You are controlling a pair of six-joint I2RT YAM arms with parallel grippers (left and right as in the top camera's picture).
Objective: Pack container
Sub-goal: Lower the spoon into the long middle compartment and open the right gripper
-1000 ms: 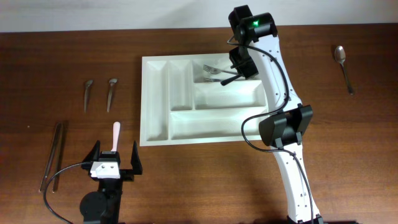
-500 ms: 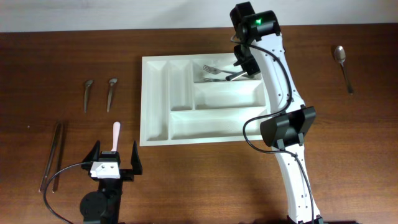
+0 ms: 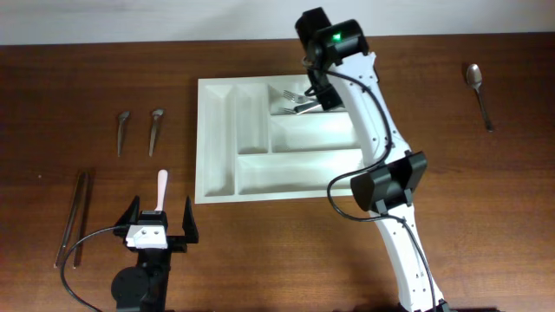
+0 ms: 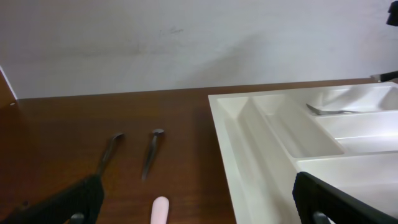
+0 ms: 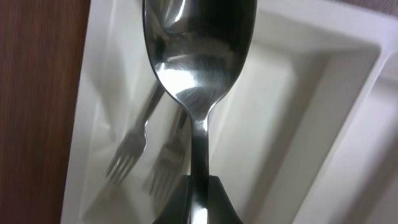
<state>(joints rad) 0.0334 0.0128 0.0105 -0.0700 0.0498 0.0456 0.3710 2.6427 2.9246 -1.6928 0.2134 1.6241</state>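
Note:
The container (image 3: 286,176) is a white compartment tray in the middle of the table; it also shows in the left wrist view, container (image 4: 273,127), and below the right wrist camera, container (image 5: 305,93). My right gripper (image 3: 322,92) hovers over its top long compartment. In the right wrist view this gripper (image 5: 199,185) is shut on the handle of a steel spoon (image 5: 199,56), bowl pointing away. Two forks (image 3: 293,101) lie in that compartment, forks (image 5: 146,158) under the spoon. My left gripper (image 3: 160,217) stands open near the front left, and nothing is held between its fingers (image 4: 74,199).
A pink-handled utensil (image 3: 161,185) lies just ahead of the left gripper, its tip (image 4: 160,210) between the fingers' line. Two small spoons (image 3: 139,130) lie further left, two dark chopsticks (image 3: 74,217) by the left edge. Another spoon (image 3: 478,83) lies far right.
My right arm has swung left along the top compartment, carrying the spoon over the forks. The left arm has not moved.

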